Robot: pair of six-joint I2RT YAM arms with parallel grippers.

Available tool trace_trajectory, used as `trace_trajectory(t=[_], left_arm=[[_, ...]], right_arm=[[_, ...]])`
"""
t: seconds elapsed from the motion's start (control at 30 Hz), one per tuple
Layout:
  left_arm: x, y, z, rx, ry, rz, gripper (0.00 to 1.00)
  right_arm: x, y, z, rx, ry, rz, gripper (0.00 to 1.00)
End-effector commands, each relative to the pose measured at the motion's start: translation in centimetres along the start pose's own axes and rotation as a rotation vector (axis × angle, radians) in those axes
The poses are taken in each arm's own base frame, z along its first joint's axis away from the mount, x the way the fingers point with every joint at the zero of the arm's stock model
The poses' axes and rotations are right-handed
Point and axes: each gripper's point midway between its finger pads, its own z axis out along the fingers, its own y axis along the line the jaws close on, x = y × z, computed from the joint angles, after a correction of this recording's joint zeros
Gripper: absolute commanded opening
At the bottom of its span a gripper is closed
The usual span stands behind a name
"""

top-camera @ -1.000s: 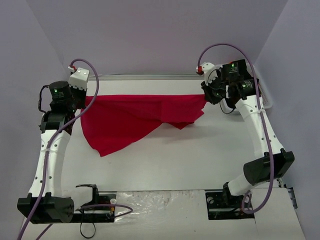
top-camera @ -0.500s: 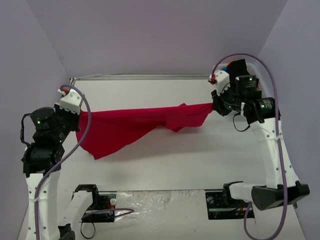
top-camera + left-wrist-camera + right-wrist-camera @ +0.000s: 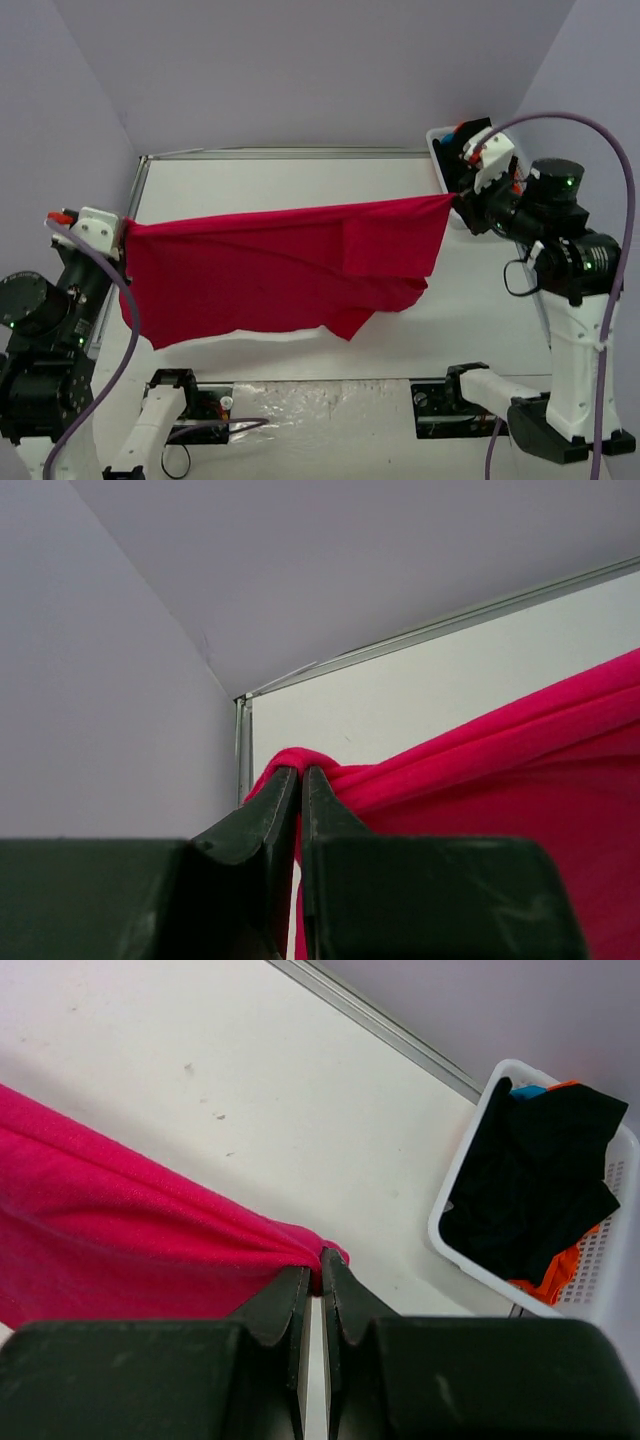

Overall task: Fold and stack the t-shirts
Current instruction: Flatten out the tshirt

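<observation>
The crimson-red t-shirt (image 3: pixel 280 270) hangs stretched in the air between both grippers, its lower edge drooping above the table. My left gripper (image 3: pixel 122 232) is shut on the shirt's left corner; the wrist view shows the cloth (image 3: pixel 480 750) pinched at my fingertips (image 3: pixel 300 772). My right gripper (image 3: pixel 456 197) is shut on the right corner; the right wrist view shows the cloth (image 3: pixel 130 1220) bunched between the closed tips (image 3: pixel 320 1260). A black t-shirt (image 3: pixel 535 1180), an orange one (image 3: pixel 545 1275) and a bit of blue (image 3: pixel 528 1091) lie in the basket.
The white slatted plastic basket (image 3: pixel 462 1185) stands at the far right of the table, behind the right gripper; it also shows in the top view (image 3: pixel 440 150). A metal rail (image 3: pixel 280 153) runs along the table's far edge. Purple walls enclose the table.
Both arms have moved apart and lifted. The red shirt has risen off the table and now hangs spread wide between the two grippers.
</observation>
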Motion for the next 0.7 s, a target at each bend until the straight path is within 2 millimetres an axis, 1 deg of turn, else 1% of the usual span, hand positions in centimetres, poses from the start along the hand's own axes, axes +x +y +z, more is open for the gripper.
trace_trajectory(t=[0.0,0.03,0.07,0.1,0.13,0.17,0.2,0.27,0.3,0.37,0.4,0.47,0.5,0.57,0.6,0.63,0.67], left_arm=[[0.8,3.1,5.3,-0.112,0.073,-0.005,0.02],[1.3,3.5,7.5,-0.117,0.097,-0.007,0.02],[1.7,3.6,8.7,-0.113,0.110,-0.008,0.02],[2.4,3.6,9.8,-0.110,0.128,-0.010,0.02],[3.1,4.0,12.0,-0.118,0.142,-0.013,0.02],[3.7,4.1,13.3,-0.118,0.152,-0.016,0.02],[4.8,4.1,15.5,-0.114,0.170,-0.026,0.02],[5.6,4.2,17.4,-0.114,0.186,-0.038,0.02],[6.2,4.3,19.0,-0.113,0.197,-0.052,0.02],[6.2,4.2,20.4,-0.107,0.196,-0.065,0.02],[5.9,4.3,21.3,-0.102,0.193,-0.075,0.02],[5.1,4.3,21.7,-0.098,0.179,-0.077,0.02],[4.3,4.5,21.8,-0.102,0.164,-0.077,0.02],[3.4,4.4,21.4,-0.100,0.148,-0.077,0.02],[3.0,4.3,20.8,-0.096,0.145,-0.076,0.02],[2.3,4.4,20.3,-0.098,0.136,-0.077,0.02],[2.2,4.2,19.8,-0.092,0.134,-0.082,0.02]], right_arm=[[-0.2,-5.0,3.5,0.163,0.050,0.019,0.00],[0.2,-6.3,5.3,0.191,0.088,0.022,0.00],[0.2,-7.0,6.2,0.202,0.099,0.022,0.00],[0.4,-7.8,8.0,0.202,0.124,0.021,0.00],[0.1,-8.9,8.7,0.242,0.126,0.018,0.00],[0.2,-9.6,9.6,0.253,0.134,0.023,0.00],[0.4,-10.3,11.3,0.254,0.154,0.025,0.00],[0.1,-11.3,12.8,0.264,0.158,0.027,0.00],[-0.3,-11.9,14.1,0.263,0.156,0.027,0.00],[-1.1,-12.6,15.0,0.268,0.145,0.026,0.00],[-1.9,-13.1,15.6,0.274,0.128,0.024,0.00],[-2.7,-13.6,15.9,0.283,0.110,0.020,0.00],[-3.3,-13.8,15.9,0.287,0.096,0.019,0.00],[-3.5,-13.8,15.6,0.290,0.091,0.019,0.00],[-4.1,-13.7,14.9,0.291,0.073,0.019,0.00],[-3.9,-13.4,14.7,0.285,0.074,0.021,0.00],[-4.6,-13.0,13.3,0.286,0.050,0.016,0.00]])
